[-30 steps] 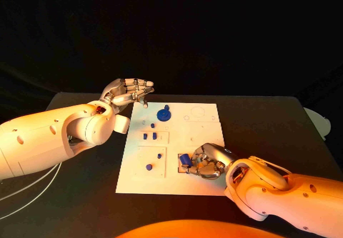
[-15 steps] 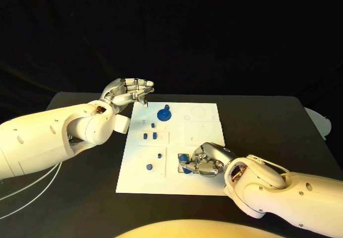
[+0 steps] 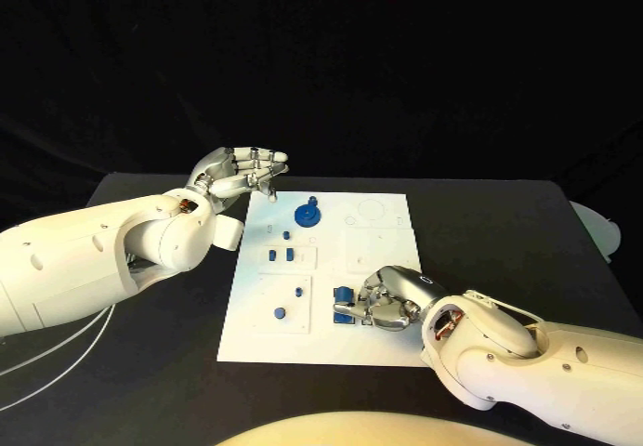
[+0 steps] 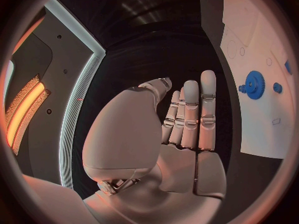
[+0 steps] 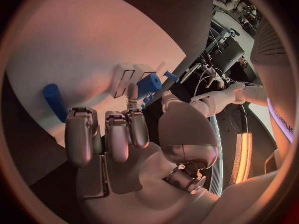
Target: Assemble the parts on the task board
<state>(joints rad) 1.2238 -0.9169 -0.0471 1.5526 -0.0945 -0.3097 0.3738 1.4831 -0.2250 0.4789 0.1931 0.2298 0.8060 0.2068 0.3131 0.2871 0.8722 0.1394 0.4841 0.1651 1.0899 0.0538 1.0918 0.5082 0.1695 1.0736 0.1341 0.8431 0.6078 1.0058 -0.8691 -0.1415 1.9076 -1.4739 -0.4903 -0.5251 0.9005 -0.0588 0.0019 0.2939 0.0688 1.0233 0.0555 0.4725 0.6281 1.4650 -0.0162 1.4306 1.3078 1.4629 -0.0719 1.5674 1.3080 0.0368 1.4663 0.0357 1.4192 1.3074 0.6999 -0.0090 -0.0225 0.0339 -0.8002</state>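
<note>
The white task board (image 3: 382, 242) lies mid-table. My right hand (image 3: 388, 299) hovers over its near right part. There a finger and the thumb pinch a blue cylinder (image 3: 345, 296) over a rectangular recess, and the same cylinder (image 5: 150, 84) sits at a fingertip (image 5: 132, 91) in the right wrist view. A loose blue peg (image 5: 54, 102) lies on the board (image 5: 74, 50) nearby. My left hand (image 3: 248, 172) hovers by the board's far left corner, holding nothing. A blue gear (image 3: 308, 216) (image 4: 253, 79) sits at the far end.
Several small blue pieces (image 3: 281, 254) stand in the board's left column, and two more (image 3: 281, 314) lie nearer me. A white round object (image 3: 599, 228) sits at the table's right edge. Cables (image 3: 40, 362) trail off the left side.
My right hand has stayed at about the same height over the board with the blue cylinder. My left hand has not moved.
</note>
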